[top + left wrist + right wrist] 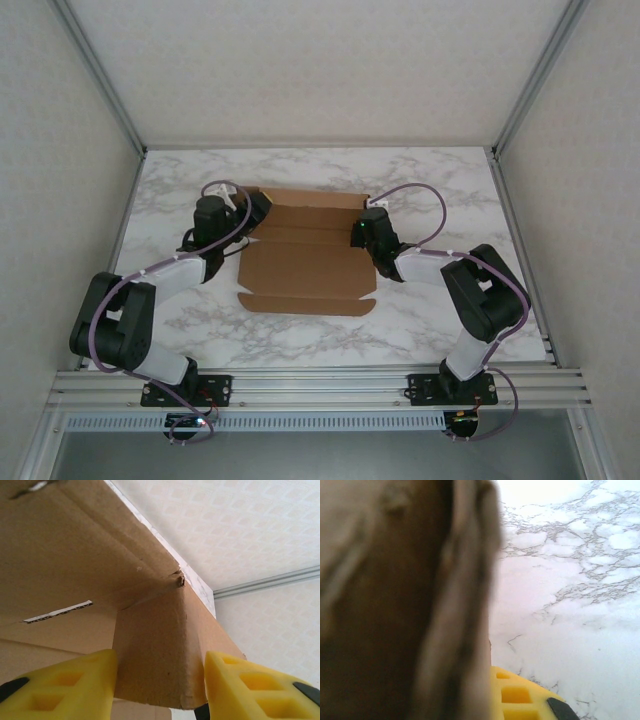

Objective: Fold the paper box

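Note:
The paper box (pixel 300 268) is a brown die-cut sheet lying partly folded in the middle of the marble table (pixel 440 180). My left gripper (pixel 256 212) is at its far left corner. In the left wrist view its yellow fingers (pixel 75 685) stand apart on either side of a raised, creased flap (pixel 160 645), the left gripper (pixel 161 680) being open around it. My right gripper (pixel 362 232) is at the sheet's right edge. In the right wrist view, blurred cardboard (pixel 395 605) lies against one yellow finger (pixel 520 692) and hides the other; the right gripper (pixel 489 680) is shut on that edge.
Aluminium frame posts (pixel 100 75) and white walls enclose the table on three sides. A metal rail (pixel 320 385) carrying both arm bases runs along the near edge. Bare marble lies in front of the sheet (pixel 300 340) and to its right (pixel 580 580).

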